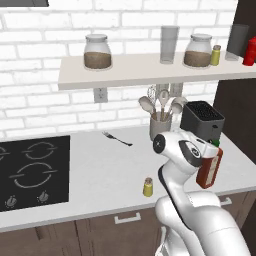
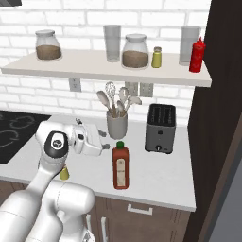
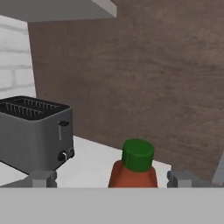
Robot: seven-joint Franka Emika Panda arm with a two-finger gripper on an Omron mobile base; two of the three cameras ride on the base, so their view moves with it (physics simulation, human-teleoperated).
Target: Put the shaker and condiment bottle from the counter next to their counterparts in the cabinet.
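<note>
Two things on the counter (image 1: 100, 160) are not yet shelved, and the arm has gone for the bigger one. Its gripper (image 3: 112, 178) is spread wide, one fingertip on either side of the condiment bottle (image 2: 120, 166), whose green cap sits squarely in the gap, just ahead of the hand. Nothing is pinched yet, as far as I can see; the jaws stand clear of the bottle's shoulders. It looks like a line-up for a sideways grasp below the cap, which would keep the tall bottle upright on the lift.

Beyond the bottle from the hand stands the toaster (image 2: 160, 128), near but apart, and past that the dark wood panel (image 3: 153, 87) closes off the end of the worktop. So room is tight on that far side; the free way out is up.

Behind the hand, back beside the arm's elbow, stands the shaker (image 1: 148, 187), alone near the front edge.

Overhead, the cabinet (image 2: 94, 68) carries the twin shaker (image 2: 156, 57) and the plain red bottle (image 2: 196, 56), with a clear glass between them.
</note>
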